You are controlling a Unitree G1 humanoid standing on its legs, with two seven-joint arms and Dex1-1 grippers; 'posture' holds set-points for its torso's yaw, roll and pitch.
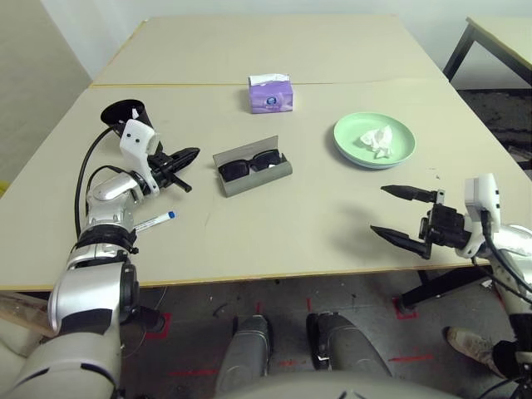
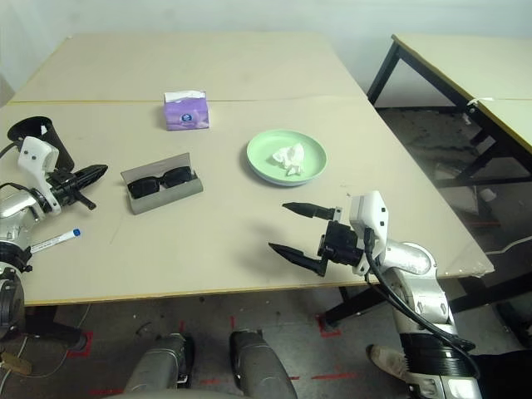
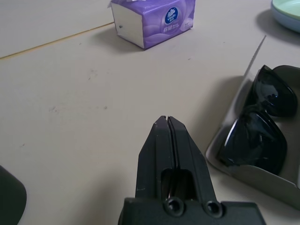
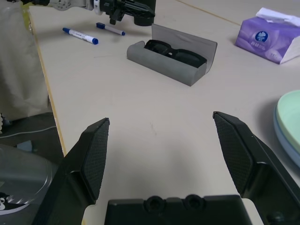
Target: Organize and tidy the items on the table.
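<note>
Black sunglasses (image 1: 249,165) lie in the open grey glasses case (image 1: 258,178) at mid table. My left gripper (image 1: 187,158) hovers just left of the case, shut with nothing between its fingers (image 3: 166,140). One blue-capped marker (image 1: 154,221) lies by my left forearm, and a second marker (image 4: 110,29) lies beside the first marker (image 4: 80,35). The green plate (image 1: 401,133) holds a crumpled tissue (image 1: 376,139) and rests on a light-blue plate (image 4: 282,140). My right gripper (image 1: 381,210) is open and empty above the table's (image 1: 291,237) front right.
A purple tissue box (image 1: 271,93) stands behind the case near the seam. A black round container (image 1: 123,112) sits at the far left by my left wrist. Another table (image 1: 499,37) stands off to the right. Bare tabletop lies between the case and the front edge.
</note>
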